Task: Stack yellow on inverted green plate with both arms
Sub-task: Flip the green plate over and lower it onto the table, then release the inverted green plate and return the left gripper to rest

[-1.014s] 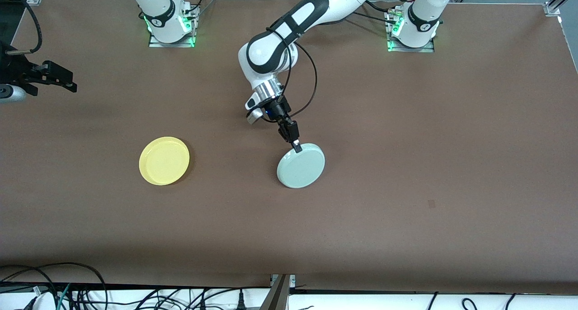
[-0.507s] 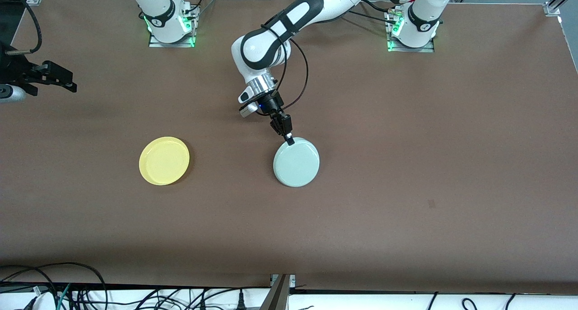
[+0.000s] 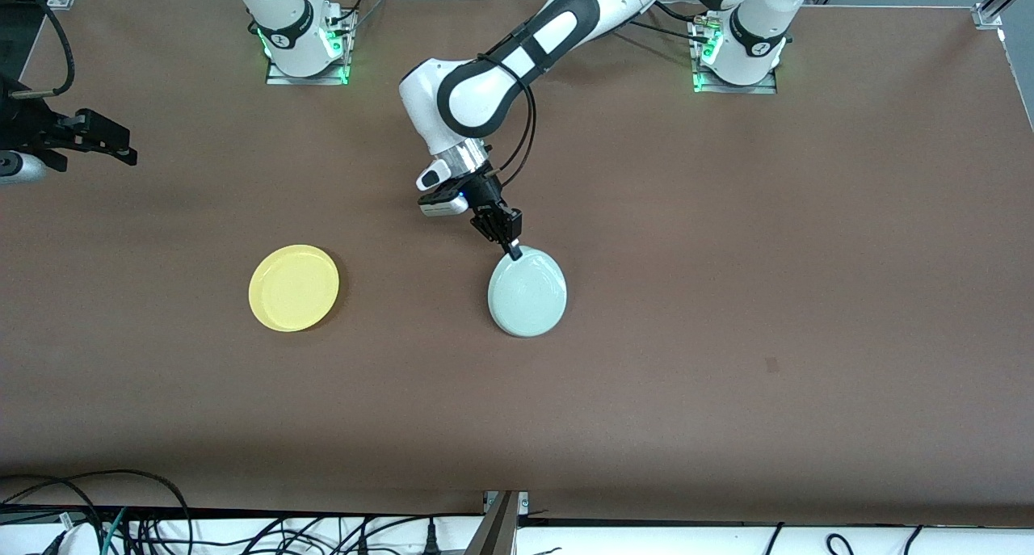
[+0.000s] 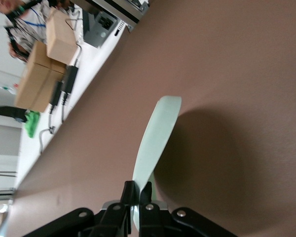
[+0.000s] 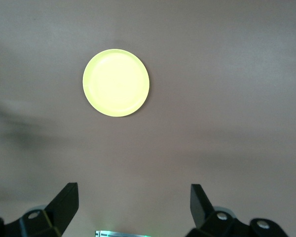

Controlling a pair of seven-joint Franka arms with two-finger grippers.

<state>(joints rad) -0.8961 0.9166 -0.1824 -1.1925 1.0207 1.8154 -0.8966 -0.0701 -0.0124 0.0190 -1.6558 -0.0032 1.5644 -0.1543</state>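
Observation:
The pale mint-green plate is at mid-table, tilted steeply on edge. My left gripper is shut on the part of its rim nearest the arm bases. In the left wrist view the green plate stands edge-on between my fingers, and its free rim is at or close to the table, with a shadow beside it. The yellow plate lies flat, rim up, toward the right arm's end. My right gripper waits high at that end, open and empty. Its wrist view shows the yellow plate below.
The brown table carries only the two plates. Both arm bases stand along the edge farthest from the front camera. Cables hang past the nearest edge. Cardboard boxes sit off the table.
My left arm has swung toward the right arm's end, carrying the green plate a little that way and tilting it more steeply. The yellow plate and right gripper have not moved.

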